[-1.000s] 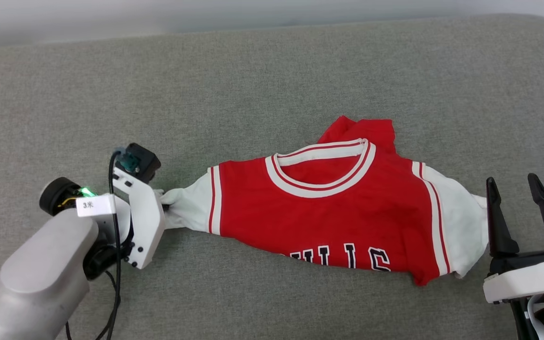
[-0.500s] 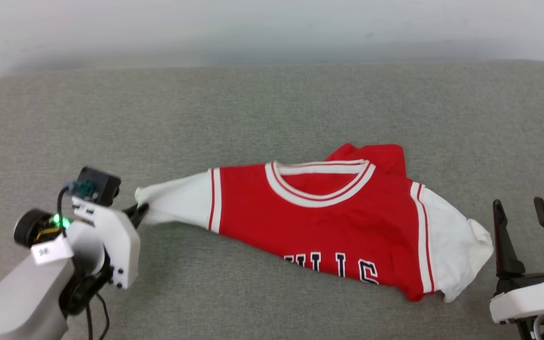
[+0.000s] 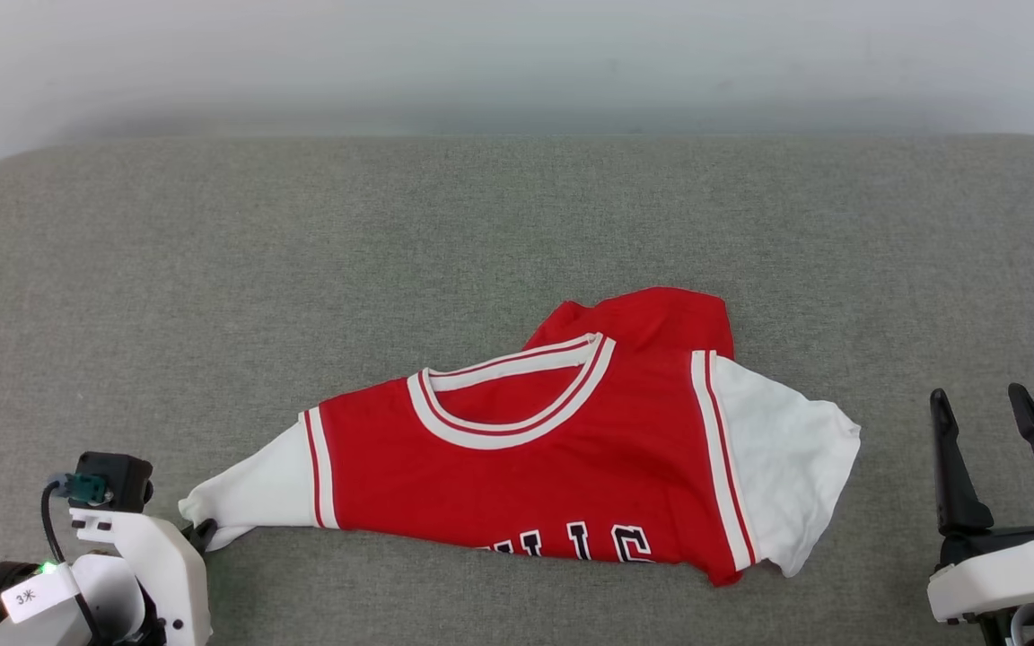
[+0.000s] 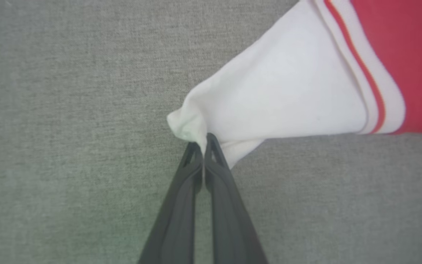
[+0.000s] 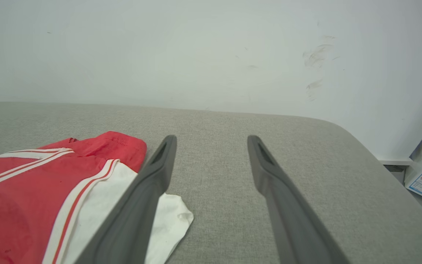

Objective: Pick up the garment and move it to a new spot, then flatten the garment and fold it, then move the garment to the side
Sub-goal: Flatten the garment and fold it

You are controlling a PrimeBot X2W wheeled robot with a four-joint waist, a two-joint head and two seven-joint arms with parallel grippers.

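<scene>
Shifted since the earlier head views: garment (image 3: pixel 526 467) dragged toward 8 o'clock, following the left gripper (image 3: pixel 203 536) as it draws back to the lower-left corner; the gap to the right gripper (image 3: pixel 977 395) has widened; part of the shift is camera movement

- Item: red jersey, white short sleeves, striped collar, black lettering partly lost under the near hem
- Location: grey padded surface (image 3: pixel 517 224), across the centre, front up, rumpled, with a red flap bunched behind the collar at 12 o'clock
- Long axis: sleeve to sleeve, roughly 9 to 3 o'clock, left end nearer the robot
- Left gripper: fingers pressed together, pinching the tip of the left sleeve (image 4: pixel 280 91), whose cloth is drawn into a taut cone; the jersey trails off at its 2 o'clock
- Right gripper: fingers spread, holding nothing, clear of the free sleeve (image 3: pixel 786 458) at its 9 o'clock
- Assessment: relocation likely in hand, flattening and folding not begun; any further pull runs along the long axis, and the right arm sits nearer the free sleeve
</scene>
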